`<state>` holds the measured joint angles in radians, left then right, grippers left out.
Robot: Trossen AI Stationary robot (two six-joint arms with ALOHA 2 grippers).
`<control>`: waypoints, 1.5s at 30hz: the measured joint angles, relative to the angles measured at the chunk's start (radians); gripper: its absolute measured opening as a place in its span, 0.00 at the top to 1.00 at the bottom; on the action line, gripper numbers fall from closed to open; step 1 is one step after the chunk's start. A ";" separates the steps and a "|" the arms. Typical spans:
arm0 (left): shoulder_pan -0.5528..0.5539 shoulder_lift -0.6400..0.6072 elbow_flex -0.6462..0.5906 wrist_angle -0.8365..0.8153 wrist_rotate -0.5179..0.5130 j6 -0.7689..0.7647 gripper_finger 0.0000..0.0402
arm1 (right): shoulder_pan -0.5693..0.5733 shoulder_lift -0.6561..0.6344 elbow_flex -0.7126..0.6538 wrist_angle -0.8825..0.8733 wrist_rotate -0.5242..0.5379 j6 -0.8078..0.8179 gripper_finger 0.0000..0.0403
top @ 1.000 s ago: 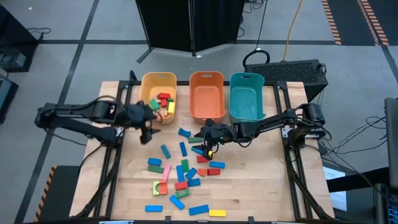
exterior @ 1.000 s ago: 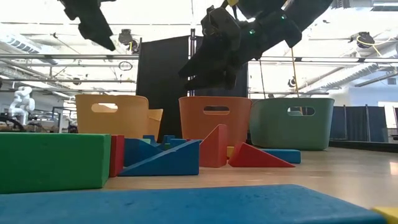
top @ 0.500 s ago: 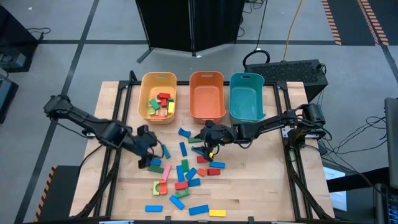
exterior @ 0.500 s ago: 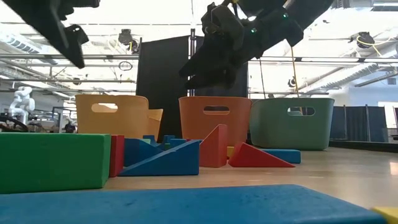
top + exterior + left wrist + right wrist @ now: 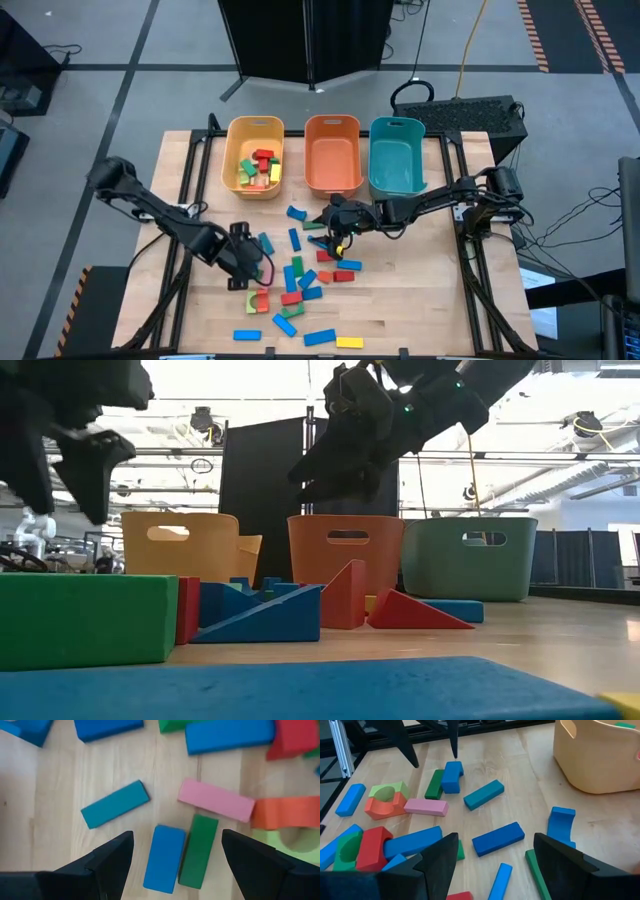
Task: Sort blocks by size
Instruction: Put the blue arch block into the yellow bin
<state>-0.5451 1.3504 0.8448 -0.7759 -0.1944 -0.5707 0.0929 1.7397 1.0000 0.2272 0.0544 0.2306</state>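
Blocks [image 5: 295, 280]: red, blue, green, yellow and pink pieces scattered over the middle of the table [image 5: 420, 300]; several more lie inside the yellow bin [image 5: 254, 157]. Blue block [image 5: 164, 858] and green block [image 5: 198, 851]: side by side, touching, just beside a pink bar [image 5: 216, 799]. Left pincer [image 5: 249, 272]: released, fingers spread, hanging over that blue-green pair. Right pincer [image 5: 335, 222]: released, holding nothing, poised above blocks near the orange bin [image 5: 332, 152]. Teal bin [image 5: 396, 155]: beside the orange bin, at the table's far edge.
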 joint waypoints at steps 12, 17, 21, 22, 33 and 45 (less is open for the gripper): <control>-0.001 0.057 -0.065 0.041 0.008 0.026 0.30 | 0.016 0.000 0.000 0.000 -0.001 0.012 0.39; 0.002 0.057 -0.138 0.075 0.023 0.001 0.33 | 0.025 0.000 0.000 0.003 -0.002 0.012 0.39; 0.002 0.055 -0.164 0.123 0.029 0.000 0.36 | 0.026 0.000 0.000 0.008 -0.003 0.012 0.39; 0.002 0.055 -0.167 0.130 0.030 0.000 0.36 | 0.026 0.000 0.000 0.008 -0.003 0.012 0.39; 0.002 0.057 -0.183 0.149 0.037 0.000 0.52 | 0.026 0.000 0.000 0.015 -0.003 0.012 0.39; 0.002 0.057 -0.182 0.151 0.036 -0.001 0.64 | 0.026 0.000 0.000 0.015 -0.002 0.012 0.39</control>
<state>-0.5430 1.4071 0.6624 -0.6250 -0.1581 -0.5716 0.1192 1.7397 1.0000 0.2424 0.0521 0.2424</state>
